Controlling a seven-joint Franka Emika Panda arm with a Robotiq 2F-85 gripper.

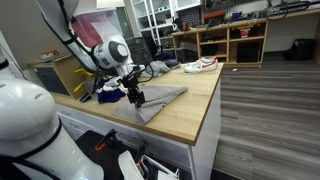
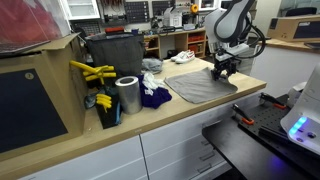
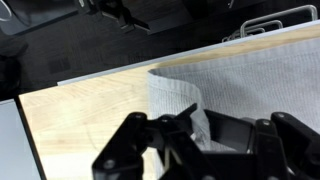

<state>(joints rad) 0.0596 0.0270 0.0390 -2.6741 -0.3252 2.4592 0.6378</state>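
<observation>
The gripper [image 1: 136, 98] was clamped shut on a fold of the grey cloth [image 2: 198, 88], spread on the wooden counter [image 1: 195, 105]. A purple rag [image 2: 153, 97] was seen beside it, a white sneaker [image 1: 200, 65] behind.

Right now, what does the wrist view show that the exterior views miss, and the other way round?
Only the wrist view shows, up close, a raised fold of the gray cloth pinched in the shut end effector. Only the exterior views show the robot arm, a silver cylinder, yellow-handled tools and a white shoe. All of them show the gray cloth lying on the wooden worktop with the end effector at its edge.
</observation>
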